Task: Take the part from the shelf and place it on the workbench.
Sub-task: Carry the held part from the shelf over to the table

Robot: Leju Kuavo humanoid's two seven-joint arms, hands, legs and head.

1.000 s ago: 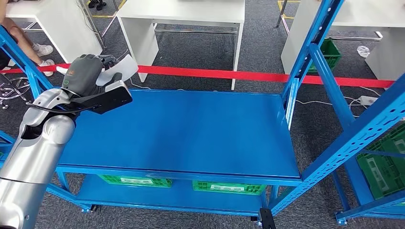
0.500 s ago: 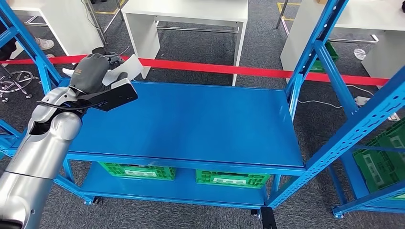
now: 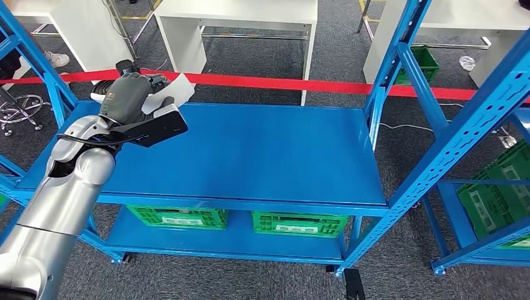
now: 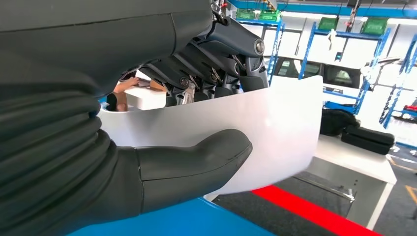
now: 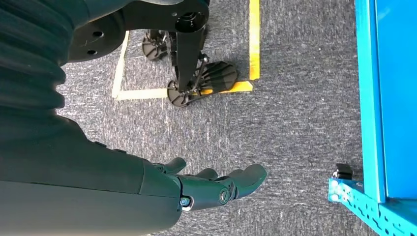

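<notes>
Up close, your left hand pinches the white part between thumb and fingers; your right hand hangs open. Since earlier, the camera and your left arm shifted slightly

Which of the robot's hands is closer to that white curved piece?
The left. Its left hand grips the white part over the blue shelf's far left corner. The right hand hangs by the floor, holding nothing.

The silver left arm ends in a dark grey left hand with a ribbed cover; the right hand is black.
</notes>
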